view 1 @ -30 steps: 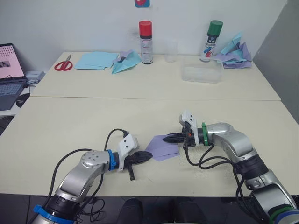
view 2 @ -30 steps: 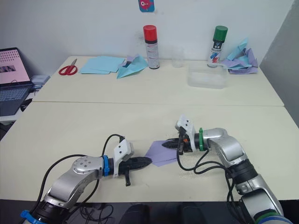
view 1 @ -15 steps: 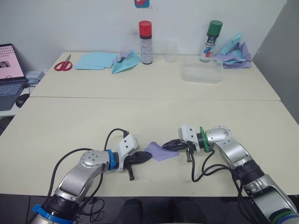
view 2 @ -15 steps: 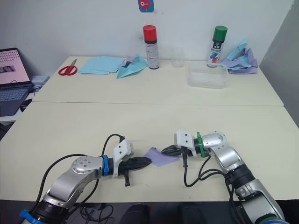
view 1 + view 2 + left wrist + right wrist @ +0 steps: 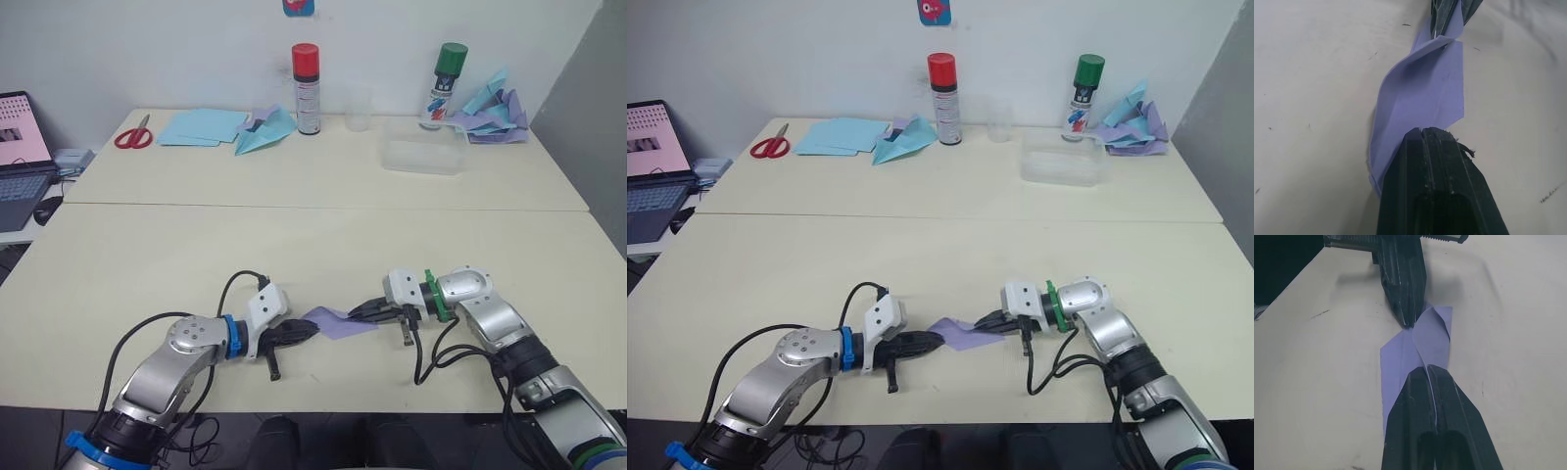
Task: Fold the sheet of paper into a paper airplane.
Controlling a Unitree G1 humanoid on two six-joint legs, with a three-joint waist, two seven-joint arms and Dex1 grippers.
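The laptop [image 5: 18,162] at the left edge of the head views is cut off by the frame, so its screen shows in part only. A red and blue sign [image 5: 934,10] on the wall at top centre is cut by the upper edge. The paper [image 5: 1420,100] is covered at each end by the closed fingers of the left gripper [image 5: 1422,131] and the right gripper [image 5: 1428,368]. The labels on the spray cans [image 5: 306,88] are too small to read. The pile of papers [image 5: 495,113] at upper right is too jumbled to count.
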